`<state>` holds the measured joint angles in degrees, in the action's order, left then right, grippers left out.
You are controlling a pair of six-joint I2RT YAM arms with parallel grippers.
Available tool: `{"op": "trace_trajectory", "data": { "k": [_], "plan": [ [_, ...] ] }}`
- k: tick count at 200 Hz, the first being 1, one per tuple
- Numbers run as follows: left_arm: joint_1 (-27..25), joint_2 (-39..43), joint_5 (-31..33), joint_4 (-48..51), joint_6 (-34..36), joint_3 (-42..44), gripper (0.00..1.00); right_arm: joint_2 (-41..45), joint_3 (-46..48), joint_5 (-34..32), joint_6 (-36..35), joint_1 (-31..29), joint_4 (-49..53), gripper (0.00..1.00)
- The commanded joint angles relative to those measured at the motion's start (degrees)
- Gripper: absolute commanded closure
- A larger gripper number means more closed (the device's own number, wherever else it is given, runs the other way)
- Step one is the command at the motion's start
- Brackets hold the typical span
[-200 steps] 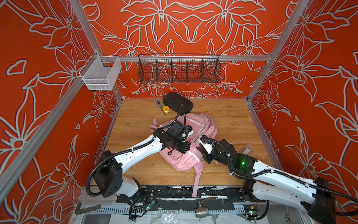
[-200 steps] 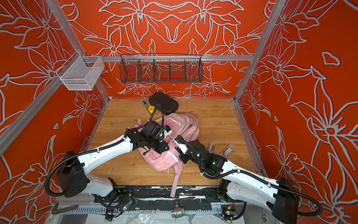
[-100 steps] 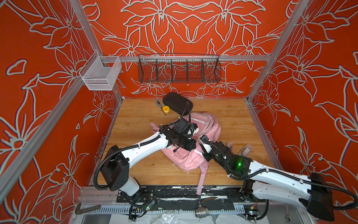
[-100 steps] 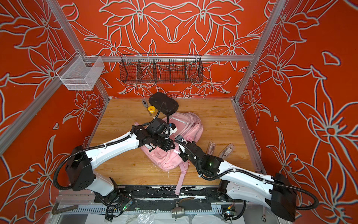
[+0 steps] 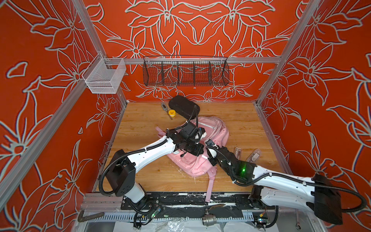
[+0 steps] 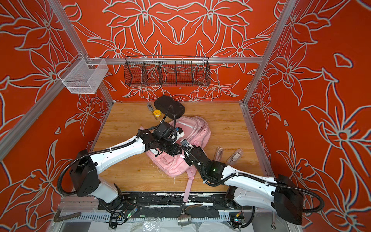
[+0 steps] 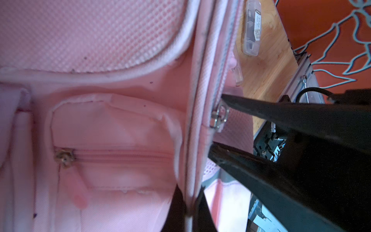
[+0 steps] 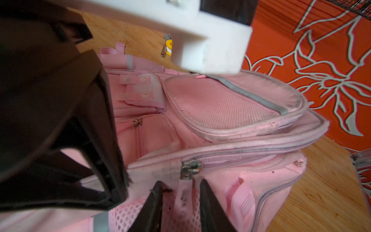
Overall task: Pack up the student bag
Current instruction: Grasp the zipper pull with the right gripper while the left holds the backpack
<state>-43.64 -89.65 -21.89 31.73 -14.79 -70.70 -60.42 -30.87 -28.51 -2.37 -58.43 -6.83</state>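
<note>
L: my left tool (image 7: pixel 189 189) clamped tight on student bag (image 5: pixel 216 130) seam (image 7: pixel 190 140), mid-desk (image 5: pixel 150 120) | R: right tool (image 8: pixel 179 181) part open, empty; zip pull (image 8: pixel 190 168) just ahead between my tips | zip track (image 8: pixel 251 155) runs away from it; right nearer, I judge

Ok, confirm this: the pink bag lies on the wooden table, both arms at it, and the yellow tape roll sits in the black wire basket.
Wrong. In both top views the yellow tape roll lies on the wooden table beside the black case, not in the black wire basket. The pink bag does lie on the table, with the left arm and right arm at it.
</note>
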Motion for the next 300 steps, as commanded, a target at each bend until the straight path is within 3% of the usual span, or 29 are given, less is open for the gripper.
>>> {"op": "trace_trajectory", "data": {
  "k": [1,42,110,154,220,300],
  "plan": [
    [-0.59,0.59,-3.58,-4.24,0.61,-3.23,1.00,-1.15,-0.10,-5.26,-0.53,-0.54,-0.97,0.74],
    [-0.72,1.48,-2.81,-2.28,1.63,-3.01,1.00,0.64,0.89,-4.37,0.26,-0.54,-0.15,0.92],
    [-0.66,4.19,-1.29,1.10,3.78,0.16,1.00,6.70,3.95,12.65,4.19,5.28,-0.22,0.99],
    [-0.66,5.40,-1.20,0.53,4.87,1.04,1.00,3.21,1.40,21.27,2.86,7.27,0.37,0.99],
    [-0.62,5.51,-1.79,1.65,6.00,1.00,1.00,1.11,0.70,20.11,3.08,7.94,-0.05,0.84],
    [-0.62,6.57,-1.34,3.28,6.96,2.06,1.00,1.66,-0.50,19.59,3.00,8.86,-1.67,0.95]
  ]
}}
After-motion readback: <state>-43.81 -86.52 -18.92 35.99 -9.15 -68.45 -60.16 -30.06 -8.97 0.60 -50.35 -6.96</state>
